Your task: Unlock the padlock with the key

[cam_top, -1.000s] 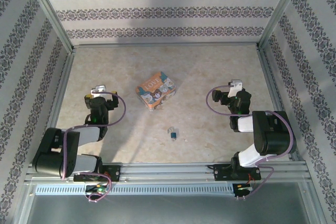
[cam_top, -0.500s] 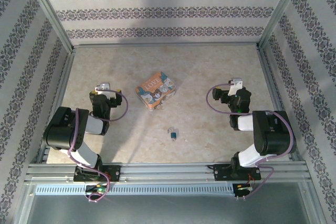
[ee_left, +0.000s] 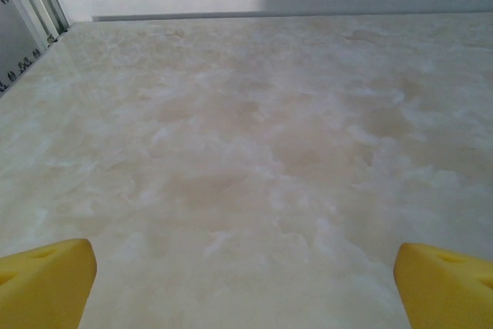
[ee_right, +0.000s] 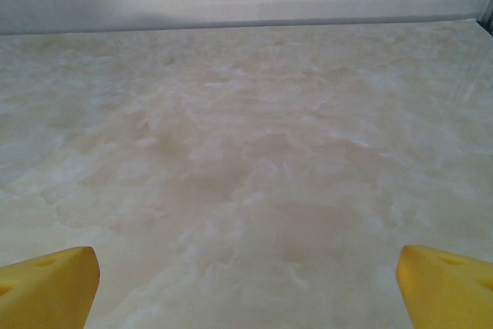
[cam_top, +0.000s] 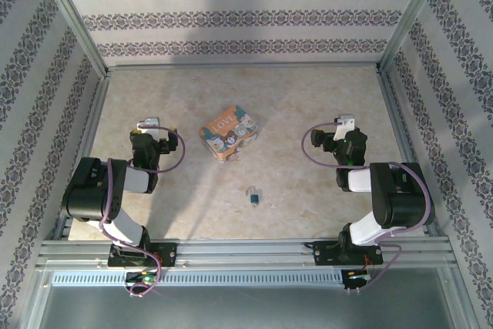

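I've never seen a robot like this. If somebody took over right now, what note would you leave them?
Left end effector: open, empty, left of the padlock.
Right end effector: open, empty, to its right.
The orange LOVE box lies mid-table; the small teal padlock lies apart from it, toward the near edge.
Done: nothing yet, both untouched.
Left to do: grasp key, steady padlock, insert and turn.

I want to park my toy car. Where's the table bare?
Bare: the far strip between the patterned back wall and the flat orange LOVE box. Busier: the middle, with box and tiny teal padlock.
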You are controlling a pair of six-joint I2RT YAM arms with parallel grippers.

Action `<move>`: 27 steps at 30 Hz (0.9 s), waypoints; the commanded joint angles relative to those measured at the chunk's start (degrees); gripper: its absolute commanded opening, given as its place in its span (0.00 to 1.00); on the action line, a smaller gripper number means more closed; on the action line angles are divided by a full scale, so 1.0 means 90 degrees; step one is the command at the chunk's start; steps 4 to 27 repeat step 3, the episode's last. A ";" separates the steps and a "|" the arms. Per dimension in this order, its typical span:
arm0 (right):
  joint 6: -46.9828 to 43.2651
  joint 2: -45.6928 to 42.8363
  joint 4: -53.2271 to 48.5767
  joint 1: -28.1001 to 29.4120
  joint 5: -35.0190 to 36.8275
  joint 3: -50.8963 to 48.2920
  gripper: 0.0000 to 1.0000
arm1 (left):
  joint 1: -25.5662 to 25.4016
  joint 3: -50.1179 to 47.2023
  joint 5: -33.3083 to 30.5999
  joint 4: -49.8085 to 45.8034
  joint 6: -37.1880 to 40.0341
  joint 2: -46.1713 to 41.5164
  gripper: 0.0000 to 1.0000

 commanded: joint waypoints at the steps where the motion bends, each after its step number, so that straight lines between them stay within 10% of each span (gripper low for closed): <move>1: -0.0053 -0.0059 0.0001 0.0049 0.0120 0.0123 0.98 | 0.0064 0.0014 0.0077 -0.0090 -0.0081 -0.0074 0.99; 27: -0.0053 -0.0059 0.0001 0.0049 0.0120 0.0123 0.98 | 0.0062 0.0014 0.0074 -0.0083 -0.0085 -0.0068 0.99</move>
